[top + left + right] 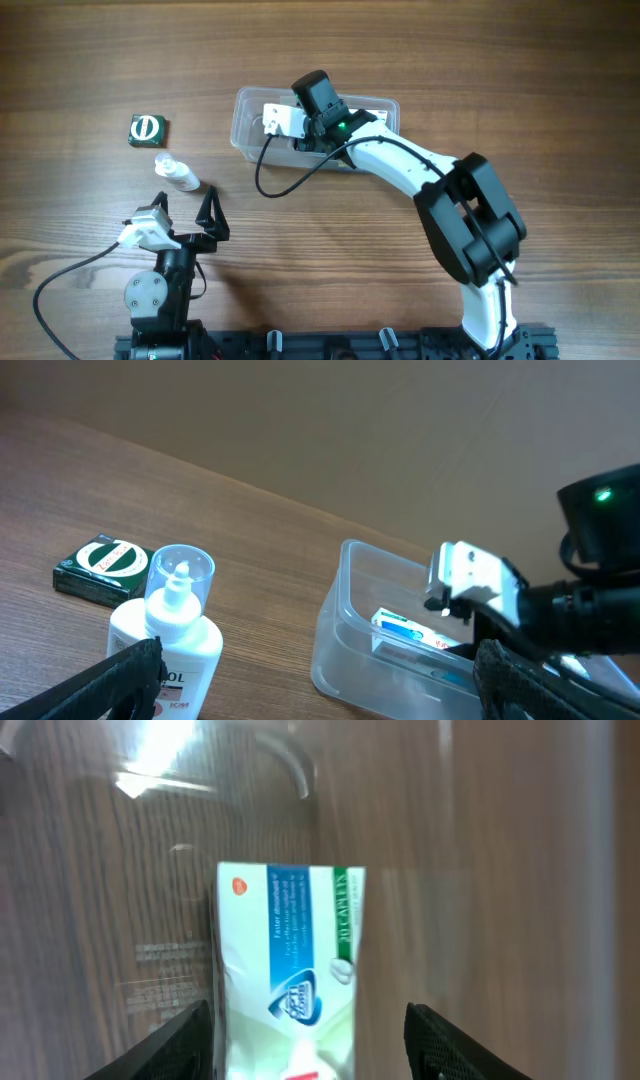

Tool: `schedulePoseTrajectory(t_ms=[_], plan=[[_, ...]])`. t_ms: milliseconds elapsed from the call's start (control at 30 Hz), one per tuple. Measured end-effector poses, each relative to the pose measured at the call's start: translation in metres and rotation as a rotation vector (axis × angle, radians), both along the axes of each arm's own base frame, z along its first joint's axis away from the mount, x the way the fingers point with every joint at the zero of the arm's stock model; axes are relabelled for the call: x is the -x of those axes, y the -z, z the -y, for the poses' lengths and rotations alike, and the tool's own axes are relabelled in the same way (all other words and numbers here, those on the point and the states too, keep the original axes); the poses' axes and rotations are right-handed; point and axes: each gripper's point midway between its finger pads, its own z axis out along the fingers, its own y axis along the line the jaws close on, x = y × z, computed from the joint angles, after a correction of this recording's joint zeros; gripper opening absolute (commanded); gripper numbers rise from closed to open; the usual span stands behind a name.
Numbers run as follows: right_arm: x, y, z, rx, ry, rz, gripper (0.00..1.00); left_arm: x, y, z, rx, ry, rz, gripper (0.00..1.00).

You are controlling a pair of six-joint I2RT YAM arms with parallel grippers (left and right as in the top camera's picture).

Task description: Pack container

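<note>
Because the right gripper (315, 1035) hangs inside the container (385, 108), its jaws stand parted either side of the white-and-blue carton (290, 970) lying flat on the floor beneath them (a gap shows, so I judge nothing gripped). Farther off, the left gripper (185, 203) rests wide open, the small bottle (170, 630) just ahead of it, the green box (100, 565) beyond.
</note>
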Motion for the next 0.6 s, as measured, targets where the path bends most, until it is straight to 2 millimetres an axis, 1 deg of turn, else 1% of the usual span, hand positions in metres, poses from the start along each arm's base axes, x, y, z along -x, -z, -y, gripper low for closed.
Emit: schedulePoseTrajectory(t_ms=[67,133,200,233,267,300,333,400,433,500,567,600], plan=[[0.002,-0.017,-0.004,-0.013,-0.006,0.025,0.63,0.000,0.000,0.000,0.000,0.000,0.000,1.00],[0.006,-0.043,-0.011,-0.040,-0.016,0.064,0.63,0.000,0.000,0.000,0.000,0.000,0.000,1.00],[0.011,-0.077,-0.017,-0.078,-0.026,0.117,0.64,0.000,0.000,0.000,0.000,0.000,0.000,1.00],[0.015,-0.104,-0.020,-0.111,-0.026,0.158,0.66,0.000,0.000,0.000,0.000,0.000,0.000,1.00],[0.018,-0.121,-0.021,-0.131,-0.022,0.184,0.72,0.000,0.000,0.000,0.000,0.000,0.000,1.00],[0.021,-0.145,-0.020,-0.163,-0.012,0.220,0.88,0.000,0.000,0.000,0.000,0.000,0.000,1.00],[0.024,-0.168,-0.017,-0.193,0.007,0.253,1.00,0.000,0.000,0.000,0.000,0.000,0.000,1.00],[0.026,-0.204,-0.007,-0.244,0.054,0.308,1.00,0.000,0.000,0.000,0.000,0.000,0.000,1.00],[0.028,-0.226,0.002,-0.275,0.087,0.343,1.00,0.000,0.000,0.000,0.000,0.000,0.000,1.00],[0.033,-0.272,0.024,-0.352,0.170,0.413,1.00,0.000,0.000,0.000,0.000,0.000,0.000,1.00],[0.035,-0.307,0.049,-0.436,0.275,0.459,1.00,0.000,0.000,0.000,0.000,0.000,0.000,1.00],[0.034,-0.319,0.062,-0.475,0.339,0.474,1.00,0.000,0.000,0.000,0.000,0.000,0.000,1.00]])
